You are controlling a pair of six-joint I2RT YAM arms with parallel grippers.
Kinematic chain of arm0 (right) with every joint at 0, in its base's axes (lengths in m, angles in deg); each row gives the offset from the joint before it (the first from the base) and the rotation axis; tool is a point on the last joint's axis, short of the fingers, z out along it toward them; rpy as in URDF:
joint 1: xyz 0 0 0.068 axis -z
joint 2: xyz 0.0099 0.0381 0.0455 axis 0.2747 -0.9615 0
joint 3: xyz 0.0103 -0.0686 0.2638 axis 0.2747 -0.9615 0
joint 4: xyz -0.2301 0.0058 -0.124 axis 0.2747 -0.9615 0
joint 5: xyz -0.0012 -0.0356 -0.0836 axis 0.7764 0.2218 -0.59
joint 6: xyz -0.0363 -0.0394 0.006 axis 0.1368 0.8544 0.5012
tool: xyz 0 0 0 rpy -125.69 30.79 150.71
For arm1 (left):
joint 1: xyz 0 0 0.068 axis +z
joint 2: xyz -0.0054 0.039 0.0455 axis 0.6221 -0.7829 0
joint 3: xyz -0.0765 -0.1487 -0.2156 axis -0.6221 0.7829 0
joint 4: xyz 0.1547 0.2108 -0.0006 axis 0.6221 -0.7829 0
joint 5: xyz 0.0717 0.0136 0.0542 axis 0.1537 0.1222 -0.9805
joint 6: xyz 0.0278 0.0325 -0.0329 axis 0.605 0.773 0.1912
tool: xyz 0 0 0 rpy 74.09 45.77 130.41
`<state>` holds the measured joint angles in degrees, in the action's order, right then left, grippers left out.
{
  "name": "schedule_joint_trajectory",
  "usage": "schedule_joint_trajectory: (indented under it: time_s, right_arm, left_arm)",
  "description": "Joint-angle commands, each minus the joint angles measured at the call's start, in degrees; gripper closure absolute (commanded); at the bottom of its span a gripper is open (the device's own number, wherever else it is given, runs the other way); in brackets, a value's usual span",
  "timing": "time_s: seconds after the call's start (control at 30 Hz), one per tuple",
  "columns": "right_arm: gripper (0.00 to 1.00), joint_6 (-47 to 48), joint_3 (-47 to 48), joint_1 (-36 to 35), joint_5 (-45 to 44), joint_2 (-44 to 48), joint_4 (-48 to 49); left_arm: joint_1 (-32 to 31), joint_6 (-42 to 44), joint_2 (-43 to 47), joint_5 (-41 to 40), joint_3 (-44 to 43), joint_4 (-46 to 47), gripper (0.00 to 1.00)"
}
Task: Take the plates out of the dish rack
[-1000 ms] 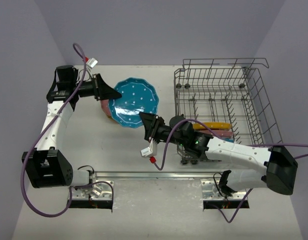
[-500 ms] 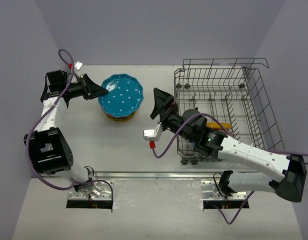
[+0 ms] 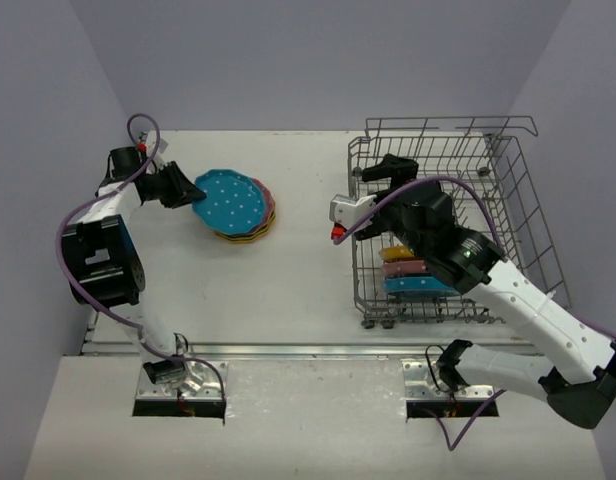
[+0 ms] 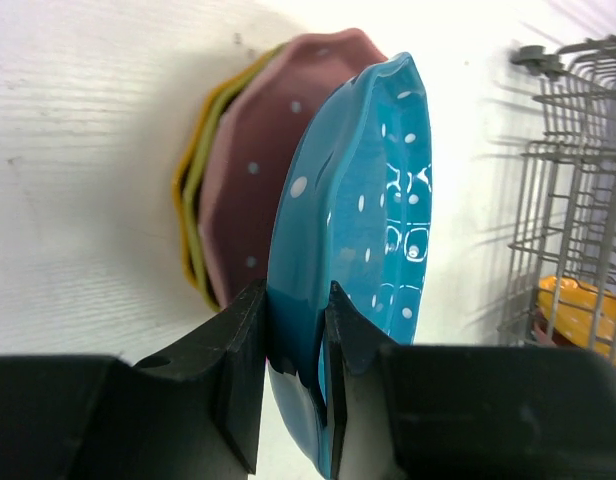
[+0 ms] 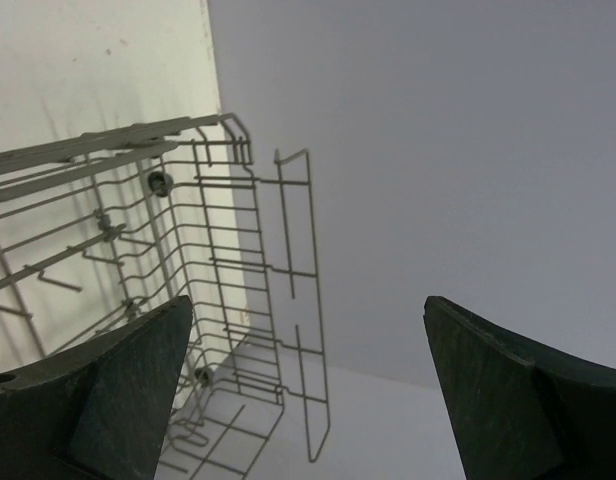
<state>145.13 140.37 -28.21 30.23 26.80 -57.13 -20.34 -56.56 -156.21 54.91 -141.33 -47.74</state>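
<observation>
My left gripper [image 3: 191, 192] [image 4: 293, 330] is shut on the rim of a blue dotted plate [image 3: 228, 200] [image 4: 358, 220]. It holds the plate tilted just over a stack on the table, with a pink plate [image 3: 265, 205] [image 4: 258, 180] on top and yellow and green rims [image 4: 191, 215] under it. The grey wire dish rack [image 3: 508, 210] [image 5: 238, 260] stands at the right. Inside it stand a yellow plate [image 3: 401, 252] [image 4: 578, 305], a pink plate [image 3: 408, 268] and a blue one [image 3: 418, 285]. My right gripper [image 3: 386, 166] [image 5: 308, 385] hangs open above the rack's left side with nothing in it.
The rack's raised wire sides [image 3: 453, 127] and upright tines [image 3: 428, 205] stand close under and beside my right arm. Grey walls close off the table at the back and both sides. The left arm's purple cable [image 3: 138, 125] loops above its wrist.
The right gripper let go of the blue plate's edge, opened wide and swung right to above the rack. The left gripper carried the blue plate left and down onto the stack.
</observation>
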Motion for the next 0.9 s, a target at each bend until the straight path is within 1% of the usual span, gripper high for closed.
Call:
schedule_joint_trajectory:
  time_s: [0.0,0.1,0.17,0.2,0.27,0.33,0.4,0.53,0.6,0.67,0.7,0.77,0.83,0.87]
  right_arm:
    - [0.01,-7.0,0.5,0.6,-0.5,2.2,-5.7]
    - [0.01,-8.7,1.4,1.2,-0.6,2.3,-7.3]
    - [0.01,-10.3,2.2,1.8,-0.2,1.8,-8.7]
    - [0.01,-11.9,4.1,2.3,0.6,1.2,-10.8]
    - [0.01,-15.0,8.0,4.5,3.2,-0.9,-16.9]
    - [0.01,-17.0,11.6,6.9,5.2,-2.9,-23.0]
    - [0.01,-18.8,15.9,9.9,9.4,-5.4,-30.4]
    - [0.05,-19.8,21.3,14.7,16.0,-9.0,-40.8]
    - [0.08,-19.6,23.6,17.1,20.4,-10.9,-45.2]
    - [0.14,-19.2,25.6,19.9,24.0,-12.9,-50.2]
    - [0.16,-18.9,26.7,20.9,25.3,-14.0,-51.6]
    - [0.22,-16.8,30.9,23.9,29.3,-16.4,-55.2]
    - [0.28,-14.3,35.7,26.7,33.1,-19.4,-62.3]
    - [0.31,-12.8,38.9,27.6,34.1,-20.9,-64.4]
  left_arm:
    - [-0.9,-1.4,-1.2,1.3,-5.7,4.5,1.0]
    - [-2.3,-0.8,-2.9,-0.3,-6.1,4.7,1.0]
    - [-3.2,-0.2,-3.2,-1.7,-6.2,4.7,0.98]
    - [-3.7,0.4,-3.1,-3.2,-6.2,4.6,0.93]
    - [-4.7,1.5,-2.4,-6.2,-6.1,4.3,0.78]
    - [-4.9,2.0,-1.8,-8.2,-6.0,4.2,0.67]
    - [-5.1,3.1,-0.3,-11.6,-6.0,3.9,0.56]
    - [-5.2,5.8,3.7,-19.1,-5.4,4.2,0.42]
    - [-5.2,6.6,6.3,-23.6,-4.5,4.8,0.4]
    - [-5.4,7.4,9.0,-27.1,-3.7,5.2,0.37]
    - [-5.5,8.0,10.9,-28.6,-3.5,5.2,0.34]
    - [-5.7,9.0,14.0,-32.4,-3.1,6.0,0.32]
    - [-6.2,11.0,18.5,-33.3,-1.8,7.1,0.31]
    - [-6.8,12.9,20.8,-33.0,-1.5,7.1,0.31]
